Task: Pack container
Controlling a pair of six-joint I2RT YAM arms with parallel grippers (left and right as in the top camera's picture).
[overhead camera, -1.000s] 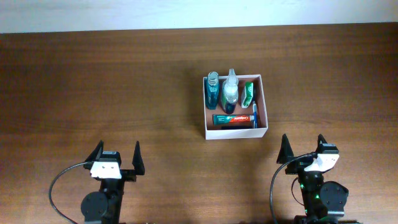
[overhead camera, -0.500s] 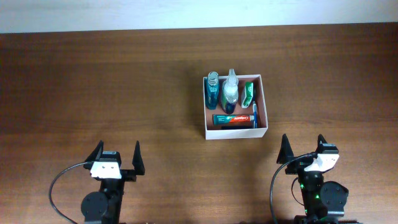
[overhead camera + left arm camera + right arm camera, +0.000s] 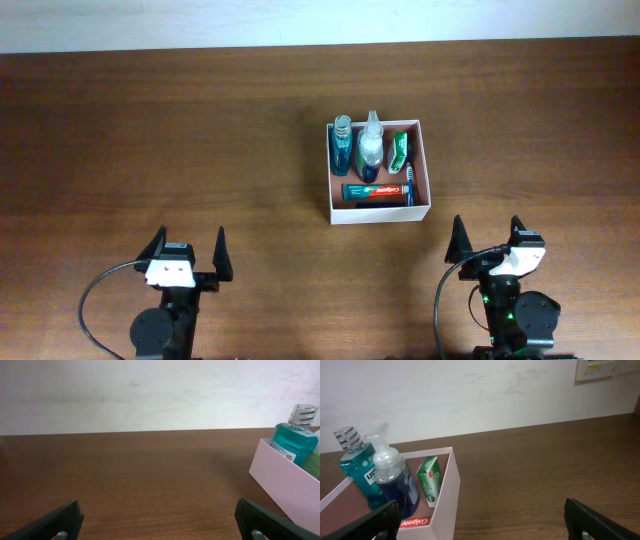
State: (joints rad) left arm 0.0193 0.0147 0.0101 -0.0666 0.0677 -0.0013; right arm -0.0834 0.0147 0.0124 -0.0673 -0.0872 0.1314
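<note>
Nothing has moved. The square, shallow white cardboard container [image 3: 380,213], holding toiletries [image 3: 375,191], stands on the brown wooden table [image 3: 150,130]. Left gripper [image 3: 187,250] and right gripper [image 3: 487,238] wait spread and empty, well apart on the container's near side. Packing appears complete.
</note>
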